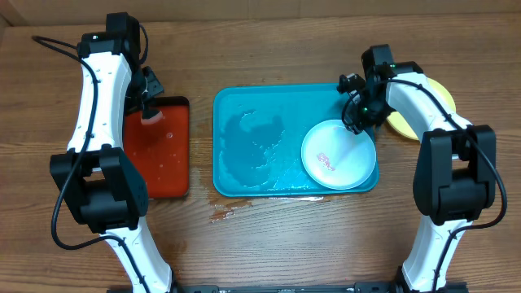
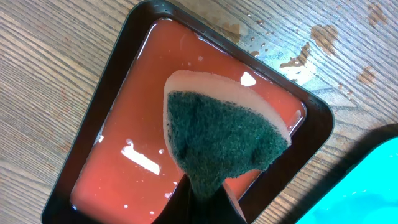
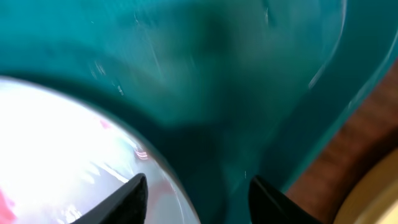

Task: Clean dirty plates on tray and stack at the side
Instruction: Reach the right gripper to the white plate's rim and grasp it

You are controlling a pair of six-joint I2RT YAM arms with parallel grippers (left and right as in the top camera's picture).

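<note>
A mint-rimmed plate [image 1: 335, 155] with a pale centre and small red smears lies in the right part of the cyan-blue tray [image 1: 244, 102]. Yellow-green plates [image 1: 399, 124] sit on the table right of the tray, mostly hidden by the right arm. My right gripper [image 1: 356, 118] is open just above the plate's far rim; in the right wrist view its fingers [image 3: 196, 196] straddle the plate's edge [image 3: 56, 137] over the tray [image 3: 249, 74]. My left gripper [image 1: 151, 110] is shut on a green-faced sponge [image 2: 217, 134] above the red tray [image 2: 112, 168].
The red, black-rimmed tray [image 1: 159, 150] holds reddish water, left of the blue tray. Spilled water [image 1: 232, 212] lies on the wood in front of the blue tray. The blue tray's floor is wet.
</note>
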